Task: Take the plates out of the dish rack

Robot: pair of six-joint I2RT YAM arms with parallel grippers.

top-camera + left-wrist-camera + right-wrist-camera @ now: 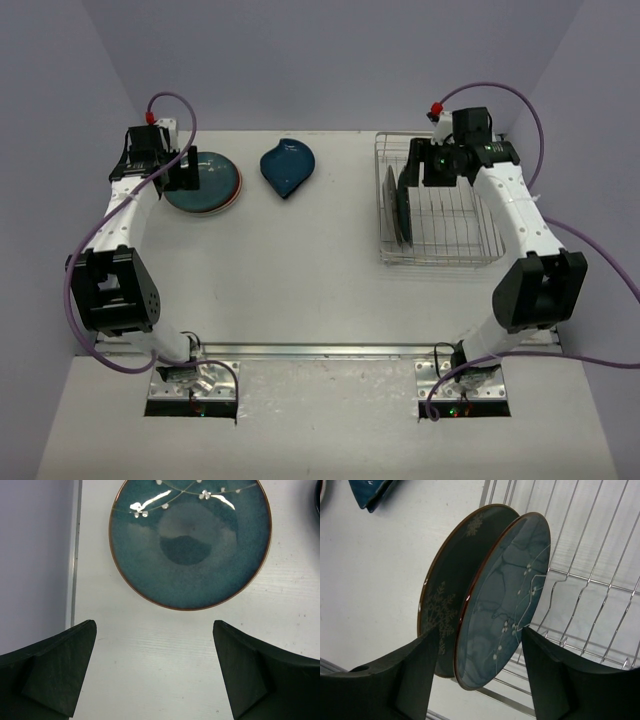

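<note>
White table (pixel 330 270), lilac walls (pixel 330 60); left claw (pixel 154 630) stands spread near a teal plate (pixel 190 545); right claw (pixel 480 635) straddles two plates (pixel 505 605) in the rack (pixel 440 262), grip I cannot tell.

The flat teal plate (pixel 190 545) is glossy and brown-rimmed, with white blossoms at twelve o'clock. In the silvery rack (pixel 455 225), the dark grey plate (pixel 450 580) bears pale frond-like sprigs. The upright teal plate (pixel 505 605) has white blossoms and a reddish rim. The leaf-shaped dish (pixel 287 166) is dark blue.

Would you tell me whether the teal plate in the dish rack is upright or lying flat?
On edge: the teal plate stands tilted in the dish rack, beside the dark plate.
</note>
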